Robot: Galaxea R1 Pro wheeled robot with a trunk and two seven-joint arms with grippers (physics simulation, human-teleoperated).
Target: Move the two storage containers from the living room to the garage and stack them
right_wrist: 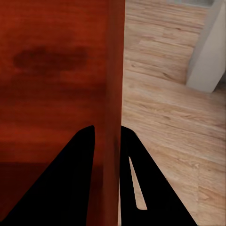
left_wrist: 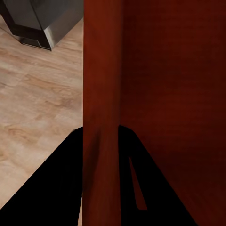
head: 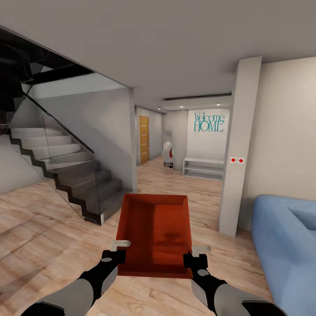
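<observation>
I hold one red-orange storage container [head: 156, 232] in front of me, above the light wood-plank floor of the living room. My left gripper [head: 119, 251] is shut on its left wall near the front corner, and my right gripper [head: 193, 256] is shut on its right wall. In the left wrist view the container wall [left_wrist: 101, 94] runs between the two dark fingers [left_wrist: 52, 188]. The right wrist view shows the other wall [right_wrist: 110, 94] clamped between the fingers [right_wrist: 66, 183], with the open inside of the box beside it.
A dark staircase [head: 74, 175] with a glass rail rises at the left. A cream pillar [head: 239, 149] and the blue sofa [head: 285, 245] stand at the right. Ahead, a hallway leads to an orange-brown door [head: 144, 139] and a white shelf [head: 204, 167] under a "Welcome HOME" wall sign.
</observation>
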